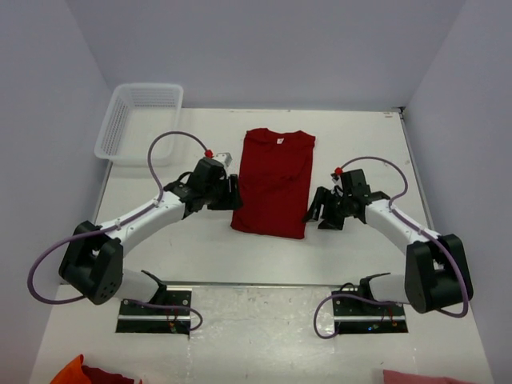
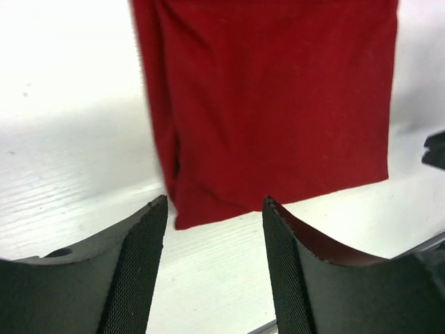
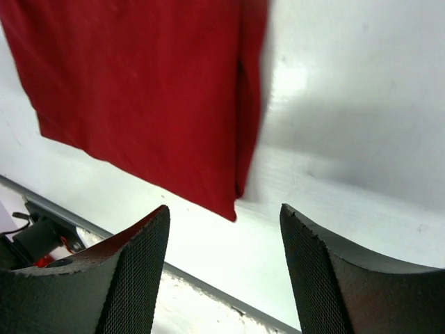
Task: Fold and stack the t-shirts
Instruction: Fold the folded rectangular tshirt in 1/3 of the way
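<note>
The table (image 1: 360, 240) has the dark red t-shirt (image 1: 274, 180) lying flat on it, sides already tucked in so it's a long narrow strip. The white basket (image 1: 140, 120) sits well off to the shirt's far left. The left gripper (image 1: 233, 192) and right gripper (image 1: 318, 211) flank the shirt's near half, jaws wide, holding nothing. I'd say about halfway: the crosswise fold and the stacking are left.

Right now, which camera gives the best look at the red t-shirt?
The top external view: the whole t-shirt shows, lying flat as a long folded rectangle, with its white neck label at the far end. The left wrist view catches only its near end, the right wrist view too only its near end.
</note>
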You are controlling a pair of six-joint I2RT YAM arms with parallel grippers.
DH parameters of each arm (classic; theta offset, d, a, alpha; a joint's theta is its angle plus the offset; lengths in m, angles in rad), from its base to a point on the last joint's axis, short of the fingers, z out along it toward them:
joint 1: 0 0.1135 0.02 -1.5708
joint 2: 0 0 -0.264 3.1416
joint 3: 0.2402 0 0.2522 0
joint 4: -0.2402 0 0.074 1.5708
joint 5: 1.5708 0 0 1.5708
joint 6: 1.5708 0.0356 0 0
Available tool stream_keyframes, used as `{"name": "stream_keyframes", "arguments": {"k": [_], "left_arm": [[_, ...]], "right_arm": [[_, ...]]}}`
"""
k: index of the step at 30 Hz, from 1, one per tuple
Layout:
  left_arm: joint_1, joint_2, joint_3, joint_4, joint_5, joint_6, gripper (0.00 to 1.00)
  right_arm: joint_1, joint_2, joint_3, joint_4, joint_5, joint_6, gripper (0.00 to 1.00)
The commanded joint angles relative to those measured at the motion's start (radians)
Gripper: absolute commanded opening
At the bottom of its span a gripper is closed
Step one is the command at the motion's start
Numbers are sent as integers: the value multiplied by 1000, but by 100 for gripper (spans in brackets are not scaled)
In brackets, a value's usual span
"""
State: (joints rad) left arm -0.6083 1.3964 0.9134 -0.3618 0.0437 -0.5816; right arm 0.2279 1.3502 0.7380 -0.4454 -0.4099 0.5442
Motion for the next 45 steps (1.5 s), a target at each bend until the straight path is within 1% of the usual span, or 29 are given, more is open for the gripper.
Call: {"name": "stream_keyframes", "arguments": {"k": [1,4,7,13,20,24,27,33,38,42,45], "left_arm": [[103,-30,-54,7,116,32,59],[149,-28,-74,30,177,49,61],[166,-1,-77,40,228,55,61],[177,18,-80,53,243,54,61],[199,23,-74,52,260,66,62],[216,24,-76,57,272,72,62],[229,23,-77,57,285,77,62],[255,16,-90,57,301,89,62],[263,7,-87,43,298,85,62],[263,0,-85,40,297,60,62],[263,1,-93,46,292,55,62]], "right_arm": [[-1,-81,-60,137,-24,43,66],[-1,-71,-92,154,-24,42,66],[-2,-57,-130,183,-27,69,66],[1,-43,-198,252,-30,108,65],[13,-37,-226,298,-43,154,60],[24,1,-250,346,-56,186,59],[44,20,-261,372,-60,209,56],[88,36,-269,395,-35,246,55],[111,41,-285,421,-33,279,49],[120,47,-298,436,-4,299,44],[120,64,-295,436,6,303,35]]}}
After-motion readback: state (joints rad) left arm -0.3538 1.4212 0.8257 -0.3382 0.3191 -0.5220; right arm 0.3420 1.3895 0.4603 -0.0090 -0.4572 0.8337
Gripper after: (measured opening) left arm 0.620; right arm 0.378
